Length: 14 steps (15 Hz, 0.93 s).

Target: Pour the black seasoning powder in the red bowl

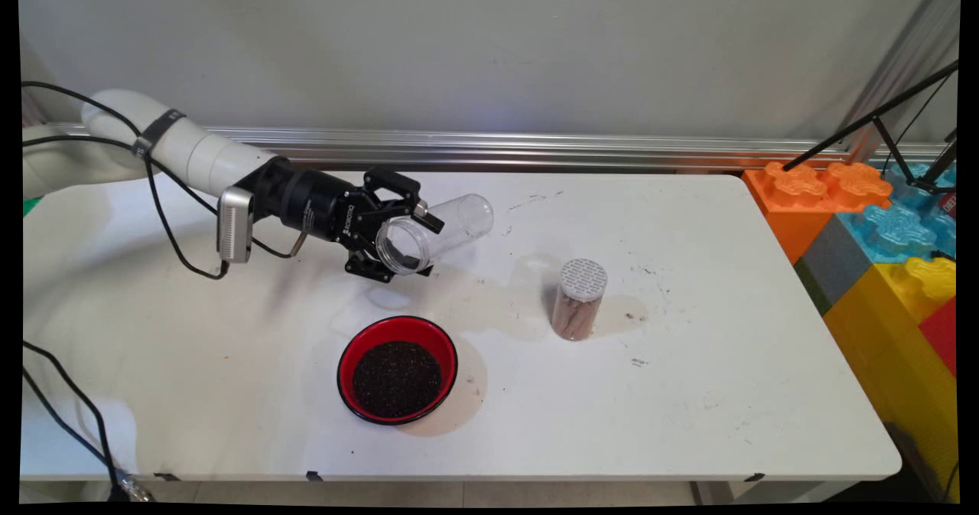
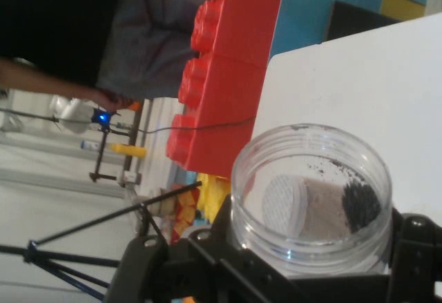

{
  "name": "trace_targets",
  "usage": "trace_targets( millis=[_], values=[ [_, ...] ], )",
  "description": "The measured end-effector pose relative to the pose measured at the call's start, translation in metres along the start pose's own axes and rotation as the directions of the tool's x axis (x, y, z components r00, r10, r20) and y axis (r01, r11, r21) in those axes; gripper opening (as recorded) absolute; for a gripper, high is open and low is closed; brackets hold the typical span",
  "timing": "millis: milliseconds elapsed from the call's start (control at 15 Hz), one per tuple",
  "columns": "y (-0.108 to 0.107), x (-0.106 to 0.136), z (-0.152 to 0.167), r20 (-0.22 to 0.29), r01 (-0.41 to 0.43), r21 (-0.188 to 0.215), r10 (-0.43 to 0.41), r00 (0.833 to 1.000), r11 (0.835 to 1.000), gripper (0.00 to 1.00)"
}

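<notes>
My gripper [image 1: 399, 232] is shut on a clear plastic jar [image 1: 432, 233] with some dark grains inside, held tipped on its side a little above the white table [image 1: 688, 392]. Its open mouth faces the table's near side. Just below and in front stands a red bowl [image 1: 359, 344] filled with black grains [image 1: 396, 379]. To the right stands an upright jar of brown stuff with a white perforated lid [image 1: 579, 301]. In the hand view the clear jar [image 2: 311, 199] sits between the gripper's fingers [image 2: 407, 244]. The lidded jar [image 2: 286, 205] shows through it, past the dark grains [image 2: 361, 205].
Big toy building blocks [image 1: 879, 232] in orange, blue, yellow and red are stacked off the table's right end. A black tripod leg [image 1: 864, 125] slants above them. A metal rail [image 1: 535, 148] runs along the back edge. Black cables [image 1: 164, 216] hang from the arm.
</notes>
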<state>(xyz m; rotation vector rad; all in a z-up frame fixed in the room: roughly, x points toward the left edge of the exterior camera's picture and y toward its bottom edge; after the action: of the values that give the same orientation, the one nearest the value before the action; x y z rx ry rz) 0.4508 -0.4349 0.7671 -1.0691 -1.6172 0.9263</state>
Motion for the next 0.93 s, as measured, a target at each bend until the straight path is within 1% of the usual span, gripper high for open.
trace_targets(
  millis=[200,400,533,733,933],
  values=[
    [-0.004,-0.003,-0.001,0.01,0.1,0.002,-0.1,0.995,0.995,0.0],
    [-0.009,-0.008,-0.002,0.02,0.199,0.011,-0.199,0.98,0.98,0.0],
    [-0.012,-0.01,-0.002,0.024,0.259,0.019,-0.26,0.965,0.966,0.0],
    [-0.017,-0.014,-0.004,0.027,0.344,0.033,-0.345,0.938,0.938,0.0],
    [-0.023,-0.017,-0.004,0.019,0.432,0.051,-0.433,0.901,0.901,0.0]
  ],
)
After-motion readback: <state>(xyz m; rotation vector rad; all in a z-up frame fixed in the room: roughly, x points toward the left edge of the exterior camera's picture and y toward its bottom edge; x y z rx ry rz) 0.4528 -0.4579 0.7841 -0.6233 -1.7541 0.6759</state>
